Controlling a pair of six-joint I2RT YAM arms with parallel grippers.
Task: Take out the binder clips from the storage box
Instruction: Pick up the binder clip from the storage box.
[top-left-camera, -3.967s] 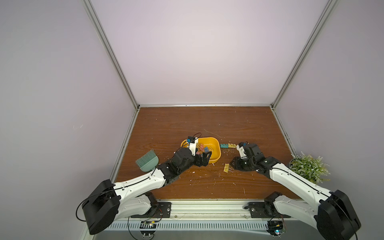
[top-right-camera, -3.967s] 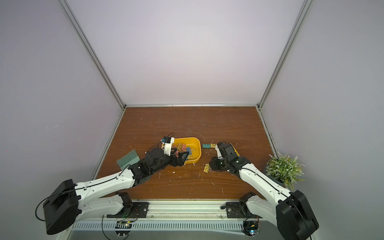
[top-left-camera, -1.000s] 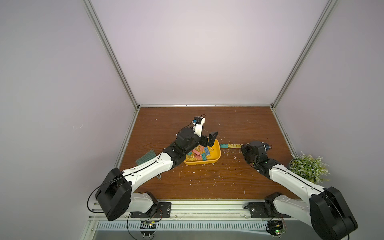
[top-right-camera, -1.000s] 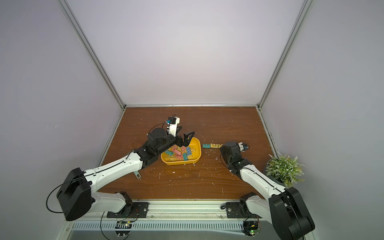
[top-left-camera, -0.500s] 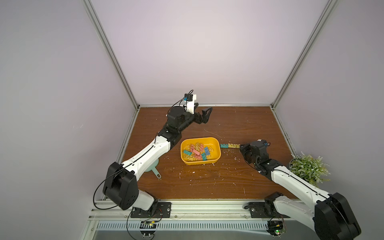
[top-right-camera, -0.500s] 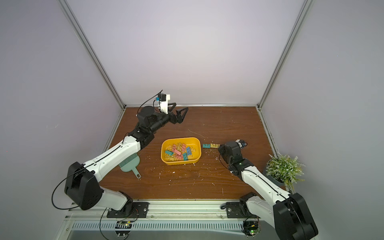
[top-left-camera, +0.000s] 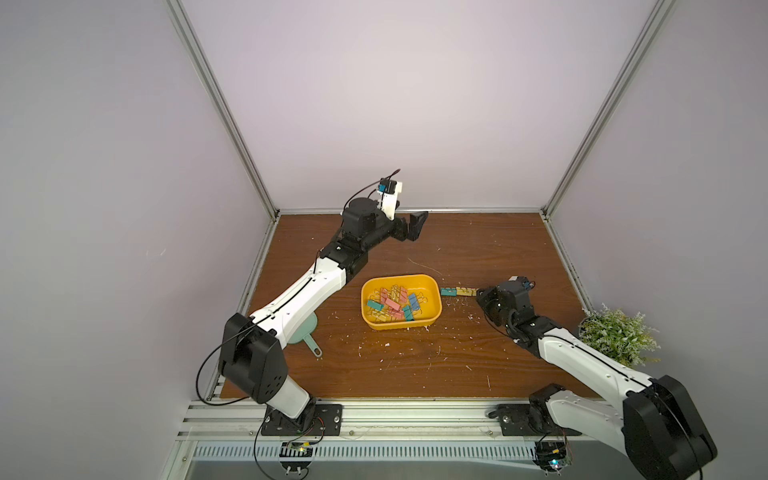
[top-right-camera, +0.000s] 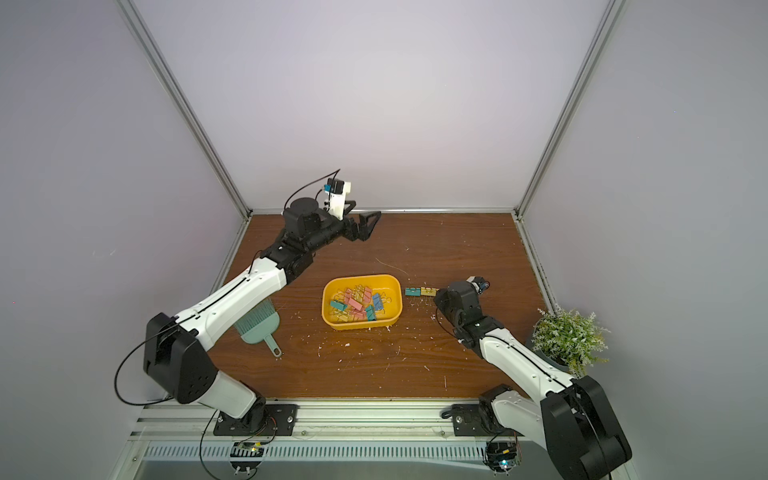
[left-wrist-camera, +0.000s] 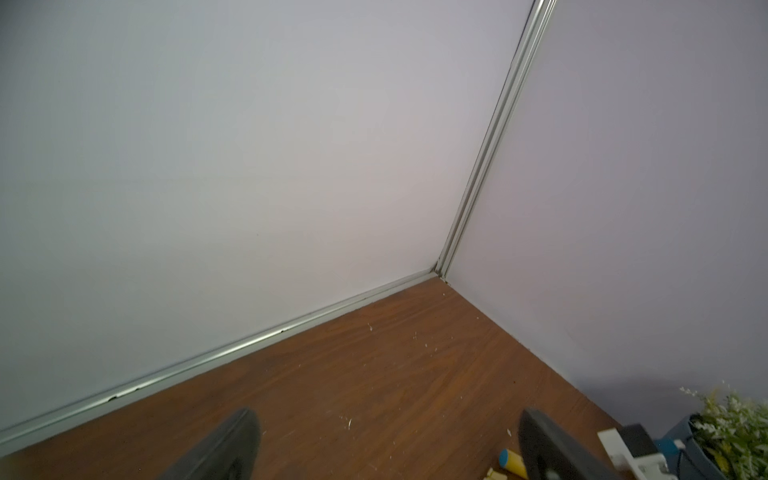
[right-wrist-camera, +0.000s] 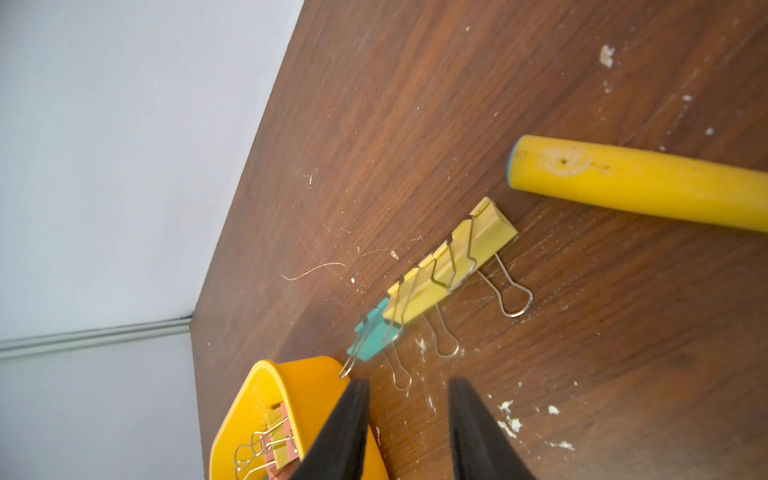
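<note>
The yellow storage box (top-left-camera: 400, 327) (top-right-camera: 360, 326) sits mid-table, several pastel binder clips (top-left-camera: 392, 305) (top-right-camera: 357, 305) piled inside. Three more clips (top-left-camera: 457, 291) (top-right-camera: 421, 291) lie in a row on the wood just right of it: one teal (right-wrist-camera: 372, 336), two yellow (right-wrist-camera: 419, 293). My right gripper (right-wrist-camera: 408, 384) hovers low beside that row and the box corner (right-wrist-camera: 307, 382), open, nothing between its fingers. My left gripper (top-left-camera: 413, 224) (top-right-camera: 365, 222) (left-wrist-camera: 386, 419) is raised near the back wall, wide open and empty.
A teal dustpan (top-left-camera: 305, 332) (top-right-camera: 257, 324) lies under my left forearm. A potted plant (top-left-camera: 615, 332) (top-right-camera: 567, 332) stands at the right edge. A yellow tool handle (right-wrist-camera: 640, 183) lies beyond the clip row. White scraps litter the wood.
My left arm has swung up and back from the box's near rim to the back wall, still open. The box now lies flat. My right gripper has moved across and slightly up.
</note>
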